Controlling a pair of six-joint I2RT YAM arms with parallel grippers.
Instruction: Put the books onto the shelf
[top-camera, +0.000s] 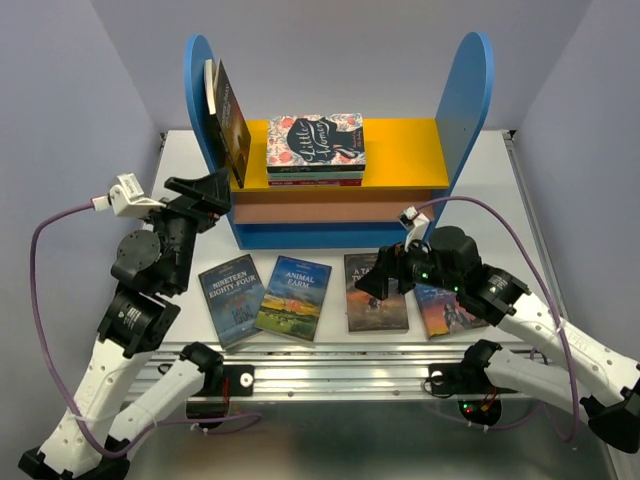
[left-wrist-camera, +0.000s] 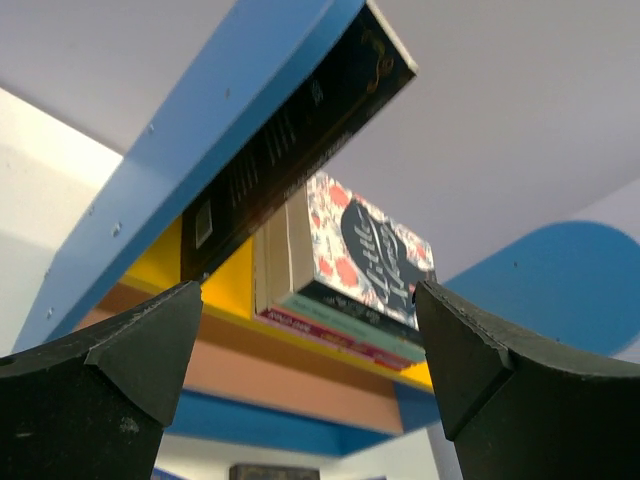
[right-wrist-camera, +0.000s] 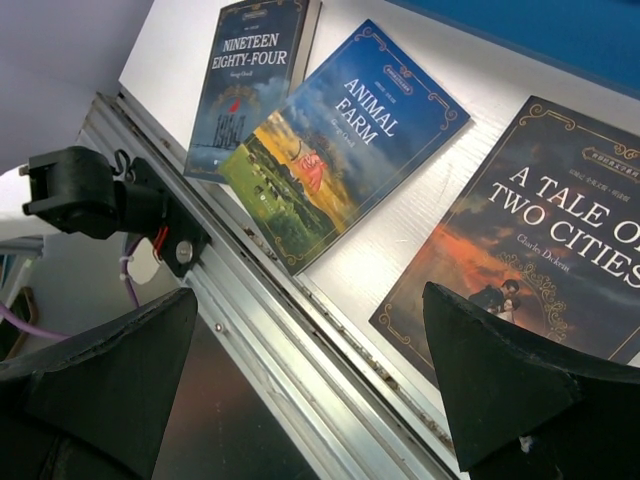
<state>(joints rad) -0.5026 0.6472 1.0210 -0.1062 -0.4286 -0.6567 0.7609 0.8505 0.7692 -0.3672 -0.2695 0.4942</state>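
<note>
You have one dark paperback with gold lettering (top-camera: 232, 125) (left-wrist-camera: 300, 150) already on the small bookshelf with rounded blue side panels (top-camera: 465, 90). It stands on the yellow upper board and leans against the left panel. A strip of bare yellow separates it from the floral white-and-pink Little Women book (top-camera: 315, 140) (left-wrist-camera: 370, 250), which tops a short flat stack mid-board. A wider stretch of bare yellow runs from that stack to the right panel.

The other books lie flat in a row on the white table (top-camera: 500, 200), in front of the shelf's blue base:
- Dark blue Nineteen Eighty-Four (top-camera: 231, 298) (right-wrist-camera: 245, 80) is at the left.
- The landscape-covered Animal Farm (top-camera: 294, 297) (right-wrist-camera: 340, 150) lies beside it, their edges touching or just overlapping.
- A strip of white table separates the brown A Tale of Two Cities (top-camera: 375, 300) (right-wrist-camera: 530, 240) from Animal Farm.
- A fourth paperback (top-camera: 448, 310) is half hidden under your right arm.

Their near edges sit close to the aluminium rail (top-camera: 330, 365) along the table's front.

Your left claw (top-camera: 222, 192) (left-wrist-camera: 310, 330) hangs wide apart and holds nothing, just outside the left panel's front edge and facing the leaning paperback. Your right claw (top-camera: 372, 283) (right-wrist-camera: 310, 340) is also spread with nothing in it. It hovers over A Tale of Two Cities.
</note>
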